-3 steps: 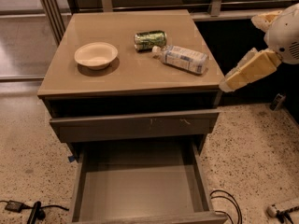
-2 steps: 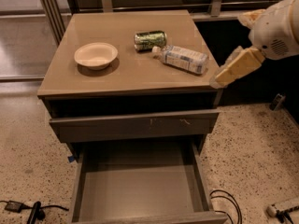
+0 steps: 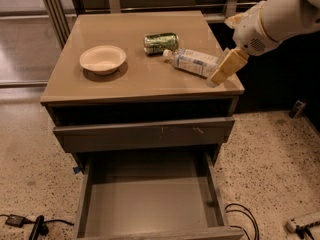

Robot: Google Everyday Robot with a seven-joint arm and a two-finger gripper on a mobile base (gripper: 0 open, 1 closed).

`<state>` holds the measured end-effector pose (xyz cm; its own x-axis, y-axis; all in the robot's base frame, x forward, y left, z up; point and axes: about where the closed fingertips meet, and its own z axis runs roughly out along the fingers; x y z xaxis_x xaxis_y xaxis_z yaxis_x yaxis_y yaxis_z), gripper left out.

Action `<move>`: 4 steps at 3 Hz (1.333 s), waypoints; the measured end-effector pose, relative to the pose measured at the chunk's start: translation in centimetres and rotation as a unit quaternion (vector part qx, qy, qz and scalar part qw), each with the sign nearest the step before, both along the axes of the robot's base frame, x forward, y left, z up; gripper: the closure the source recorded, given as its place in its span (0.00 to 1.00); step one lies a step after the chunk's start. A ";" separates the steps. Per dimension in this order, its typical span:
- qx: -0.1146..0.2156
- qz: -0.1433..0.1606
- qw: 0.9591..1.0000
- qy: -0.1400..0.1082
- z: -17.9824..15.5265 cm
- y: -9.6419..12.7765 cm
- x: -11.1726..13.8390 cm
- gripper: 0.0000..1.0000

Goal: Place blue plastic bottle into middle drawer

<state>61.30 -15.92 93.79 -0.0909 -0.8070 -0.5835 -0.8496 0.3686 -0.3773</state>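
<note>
Bearing directly on the tan cabinet top (image 3: 140, 79): pale bowl (image 3: 102, 59) standing upright at left; green can (image 3: 161, 42) lying sideways near centre; blue plastic bottle (image 3: 192, 62) lying just beside it. Gripper (image 3: 225, 69) hanging over the right edge, at the bottle's base

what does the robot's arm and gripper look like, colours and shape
The arm is a thick, rounded white shell with a small grey dotted patch near the wrist. The gripper, at the right edge of the tabletop beside the blue plastic bottle, is pale yellow-tan and blocky.
</note>
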 end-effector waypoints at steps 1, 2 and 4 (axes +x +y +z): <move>-0.013 0.006 1.000 0.021 -2.8 1.3 3.8 0.00; -0.023 0.005 0.999 0.033 -5.2 2.2 7.2 0.00; -0.014 -0.027 0.997 0.069 -10.2 1.8 11.8 0.00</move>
<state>73.06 -14.15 83.62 -0.2135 -0.8147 -0.5391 -0.8733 0.4066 -0.2685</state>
